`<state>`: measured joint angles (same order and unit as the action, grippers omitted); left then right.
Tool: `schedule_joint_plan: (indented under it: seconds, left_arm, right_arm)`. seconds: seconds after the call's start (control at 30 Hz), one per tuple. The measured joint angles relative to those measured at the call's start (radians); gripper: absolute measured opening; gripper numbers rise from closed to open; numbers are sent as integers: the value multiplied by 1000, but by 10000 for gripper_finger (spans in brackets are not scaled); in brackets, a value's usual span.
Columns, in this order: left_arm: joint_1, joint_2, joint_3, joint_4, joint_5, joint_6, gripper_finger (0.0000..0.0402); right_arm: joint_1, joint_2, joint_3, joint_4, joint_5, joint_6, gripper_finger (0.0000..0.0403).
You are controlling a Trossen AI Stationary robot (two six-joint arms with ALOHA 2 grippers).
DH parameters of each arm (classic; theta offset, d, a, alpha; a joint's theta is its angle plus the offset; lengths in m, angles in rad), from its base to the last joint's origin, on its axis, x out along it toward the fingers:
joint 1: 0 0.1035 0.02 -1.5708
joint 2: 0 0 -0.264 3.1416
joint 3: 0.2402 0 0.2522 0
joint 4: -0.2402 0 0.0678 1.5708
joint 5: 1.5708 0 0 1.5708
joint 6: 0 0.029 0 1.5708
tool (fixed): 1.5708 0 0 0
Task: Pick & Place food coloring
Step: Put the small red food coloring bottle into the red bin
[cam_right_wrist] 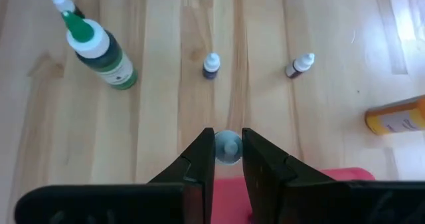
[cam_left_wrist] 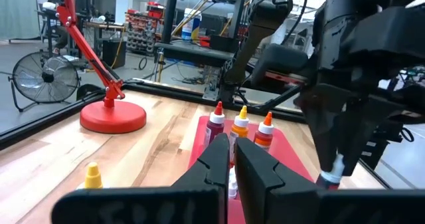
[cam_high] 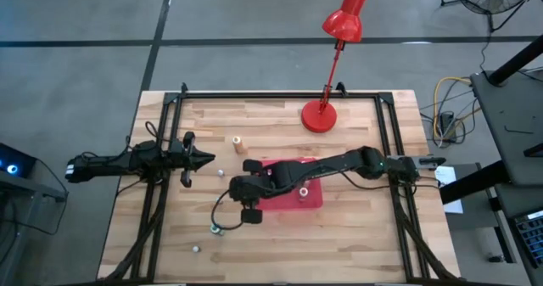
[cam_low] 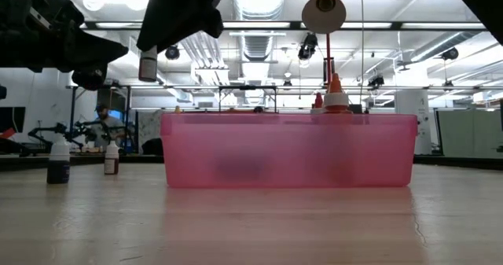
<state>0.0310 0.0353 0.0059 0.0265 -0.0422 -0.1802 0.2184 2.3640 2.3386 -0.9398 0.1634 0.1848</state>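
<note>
My right gripper (cam_right_wrist: 228, 159) hovers above the left edge of the red tray (cam_high: 310, 199), shut on a tiny food coloring bottle (cam_low: 148, 63). Three larger bottles (cam_left_wrist: 240, 125) stand upright inside the tray. Loose on the table are a green-capped bottle (cam_right_wrist: 99, 49), three tiny ones (cam_right_wrist: 211, 66) (cam_right_wrist: 299, 66) and a yellow one (cam_high: 238, 142). My left gripper (cam_left_wrist: 232, 159) is shut and empty; it waits at the table's left side, pointing toward the tray. My right gripper pinches the tiny bottle between its two fingers at the upper end, by the whitish cap (cam_right_wrist: 228, 147). The fingers come from above, pointing down. The bottle hangs upright below the fingertips (cam_low: 148, 70), lifted clear of the table and the tray.
A red desk lamp stands with its base (cam_high: 319, 116) at the far side of the table. Two small bottles (cam_low: 58, 161) (cam_low: 111, 159) stand left of the tray in the low view. A black frame (cam_high: 280, 95) runs around the table's edges. People and workbenches show in the room behind.
</note>
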Motion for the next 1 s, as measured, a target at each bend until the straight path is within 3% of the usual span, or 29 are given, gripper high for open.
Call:
schedule_joint_plan:
  seconds: [0.37,0.77,1.0]
  left_arm:
    - [0,0,0,0,0,0,0]
    - [0,0,0,0,0,0,0]
    - [0,0,0,0,0,0,0]
  right_arm:
    - [-5,-75,-169,93,24,77,54]
    - [-5,-340,-553,215,76,161,54]
    - [-1,-421,-723,301,76,217,54]
